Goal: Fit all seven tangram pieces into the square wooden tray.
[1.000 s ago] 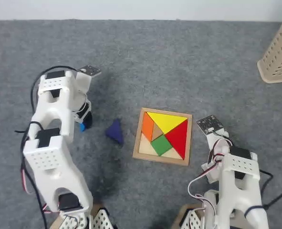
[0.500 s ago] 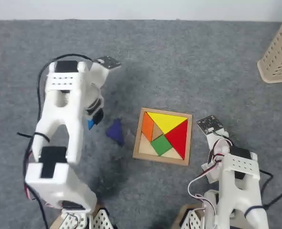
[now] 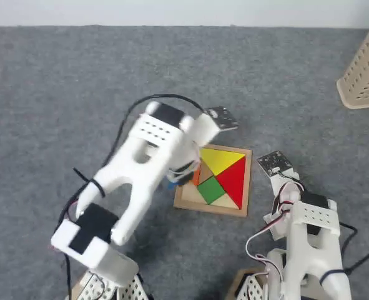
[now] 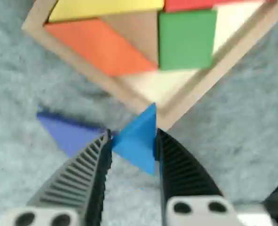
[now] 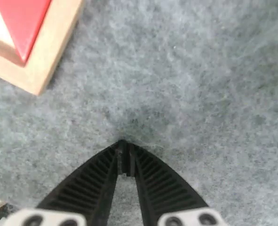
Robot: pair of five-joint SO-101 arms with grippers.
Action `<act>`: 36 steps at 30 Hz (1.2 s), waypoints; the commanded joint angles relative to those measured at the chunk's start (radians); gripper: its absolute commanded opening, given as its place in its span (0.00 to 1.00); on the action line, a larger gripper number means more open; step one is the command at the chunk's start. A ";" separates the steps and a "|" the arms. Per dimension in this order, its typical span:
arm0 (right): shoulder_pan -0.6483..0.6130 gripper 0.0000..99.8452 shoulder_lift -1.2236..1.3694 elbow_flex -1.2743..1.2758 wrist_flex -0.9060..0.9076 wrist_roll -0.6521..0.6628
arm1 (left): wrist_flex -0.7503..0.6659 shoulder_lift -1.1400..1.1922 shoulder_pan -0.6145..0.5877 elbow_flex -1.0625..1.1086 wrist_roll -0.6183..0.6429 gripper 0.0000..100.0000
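Left wrist view: the left gripper [image 4: 132, 139] pinches a light-blue triangle [image 4: 139, 132] between both fingers, just over one corner of the square wooden tray [image 4: 209, 94]. A dark-blue piece [image 4: 66, 134] lies flat on the grey table cover beside that corner. The tray sits mid-table toward the near edge and holds orange [image 4: 101, 44], green [image 4: 186, 40], yellow [image 3: 216, 159] and red [image 3: 235, 178] pieces. The right gripper [image 5: 124, 157] has its fingers pressed together over the cover near another tray corner.

A perforated beige stand [image 3: 365, 69] sits on grey felt [image 3: 172, 75].
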 commanded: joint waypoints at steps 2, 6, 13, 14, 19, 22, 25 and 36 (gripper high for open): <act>0.018 0.01 -0.007 0.003 -0.028 0.014 | -0.043 -0.061 0.157 -0.004 0.081 0.06; 0.018 0.01 -0.007 0.003 -0.028 0.009 | -0.078 -0.061 0.227 -0.004 0.077 0.06; 0.147 0.01 -0.008 -0.017 -0.070 -0.021 | -0.106 -0.060 0.232 -0.004 0.077 0.06; 0.177 0.01 -0.008 -0.028 -0.097 -0.051 | -0.107 -0.060 0.232 -0.005 0.077 0.06; 0.357 0.01 -0.008 -0.040 -0.193 -0.110 | -0.158 -0.031 0.232 -0.007 0.078 0.06; 0.400 0.01 -0.036 -0.060 -0.193 -0.121 | -0.195 0.048 0.236 -0.012 0.077 0.06; 0.390 0.01 -0.093 -0.094 -0.154 -0.164 | -0.184 0.110 0.236 -0.050 0.057 0.06; 0.389 0.01 -0.384 -0.333 0.102 -0.221 | -0.137 0.170 0.333 -0.127 0.034 0.06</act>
